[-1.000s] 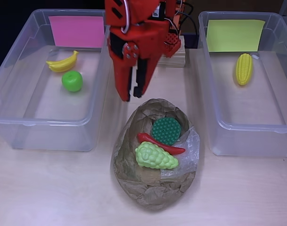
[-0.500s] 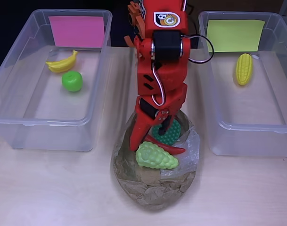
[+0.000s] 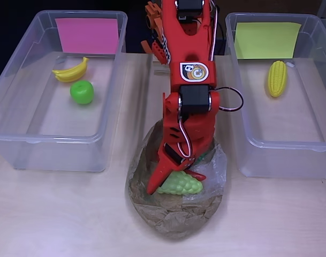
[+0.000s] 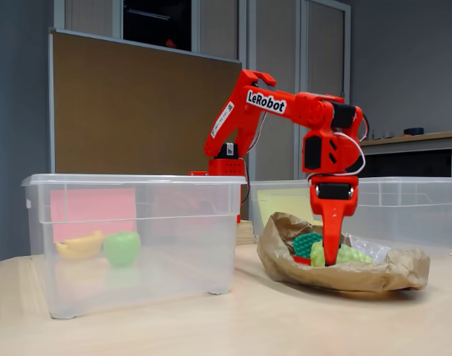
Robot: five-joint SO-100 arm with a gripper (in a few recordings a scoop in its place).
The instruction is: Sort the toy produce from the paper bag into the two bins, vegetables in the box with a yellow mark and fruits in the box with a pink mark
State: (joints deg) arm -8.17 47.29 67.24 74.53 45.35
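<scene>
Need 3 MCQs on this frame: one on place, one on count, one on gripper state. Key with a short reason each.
1. Where does the corn lie?
A. In the bin with the pink mark
B. In the bin with the yellow mark
C. On the paper bag

2. How many toys are in the bin with the pink mark?
A. Two
B. Three
C. None

3. What is the gripper doing?
A. Raised high over the corn
B. Parked on the bare table
C. Lowered into the paper bag at the green grapes

Key:
1 B: the corn sits under the yellow note.
2 A: only the banana and the green apple lie there.
3 C: its tips are down among the bag's toys, and it is open.
</scene>
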